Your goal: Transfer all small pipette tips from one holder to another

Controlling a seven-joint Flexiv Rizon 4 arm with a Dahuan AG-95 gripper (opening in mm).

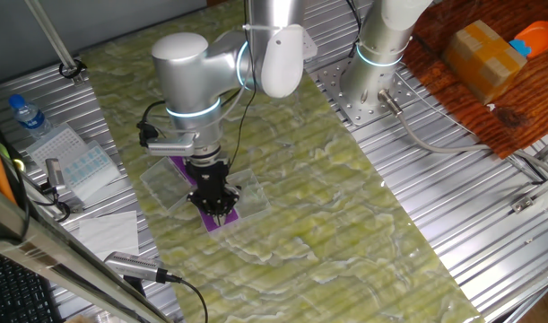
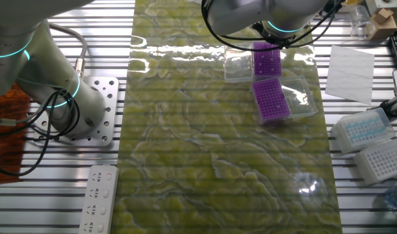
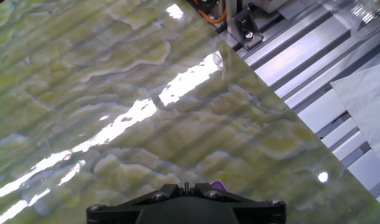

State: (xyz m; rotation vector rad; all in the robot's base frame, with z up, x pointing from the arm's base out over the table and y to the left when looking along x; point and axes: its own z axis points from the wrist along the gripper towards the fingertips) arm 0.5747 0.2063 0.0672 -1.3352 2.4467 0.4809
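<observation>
Two purple holders lie on the green mat, one farther (image 2: 266, 62) and one nearer (image 2: 273, 101). Small pale dots on the nearer plate are the small pipette tips (image 2: 275, 104). In one fixed view my gripper (image 1: 218, 208) points down at a slant onto a purple holder (image 1: 221, 219), its black fingers drawn together at the plate. The second holder (image 1: 178, 167) shows behind the wrist. The hand view shows the gripper (image 3: 185, 186) at the bottom edge. Its jaws are close together around a thin dark sliver, and a purple corner (image 3: 217, 185) sits beside them.
Clear plastic lids (image 1: 166, 186) (image 2: 302, 97) lie beside the holders. My own arm's base (image 2: 62, 97) stands off the mat. White tip boxes (image 2: 364, 127), a sheet of paper (image 2: 351, 65), a water bottle (image 1: 27, 115) and a power strip (image 2: 97, 198) line the table's sides.
</observation>
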